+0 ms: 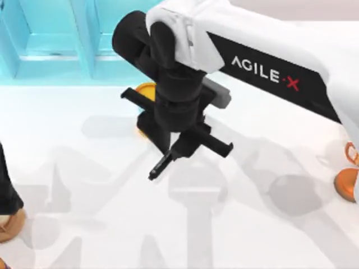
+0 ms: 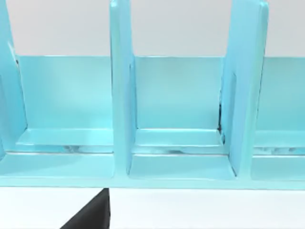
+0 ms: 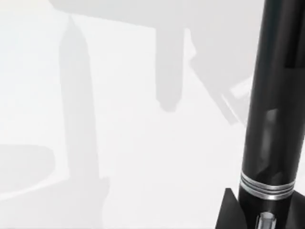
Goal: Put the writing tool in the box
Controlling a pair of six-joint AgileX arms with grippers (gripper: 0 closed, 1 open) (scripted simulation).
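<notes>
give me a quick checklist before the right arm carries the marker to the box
1. Marker pen in the right gripper: ok, black tip sticks out below it.
2. Pen off the table: ok, the right wrist view shows it above its shadow.
3. Blue box compartments free: cannot tell, partly seen.
4. Orange-ended cylinder out of the path: not ok, it sits under the arm.
5. Left arm parked at the top view's left edge: ok.

Right gripper (image 1: 178, 147) mid-table, above the surface, marker pen (image 1: 161, 166) in its fingers. Box (image 1: 67, 45) along the far edge, left. Cylinder (image 1: 147, 92) behind the gripper. Left arm at the near-left edge.
</notes>
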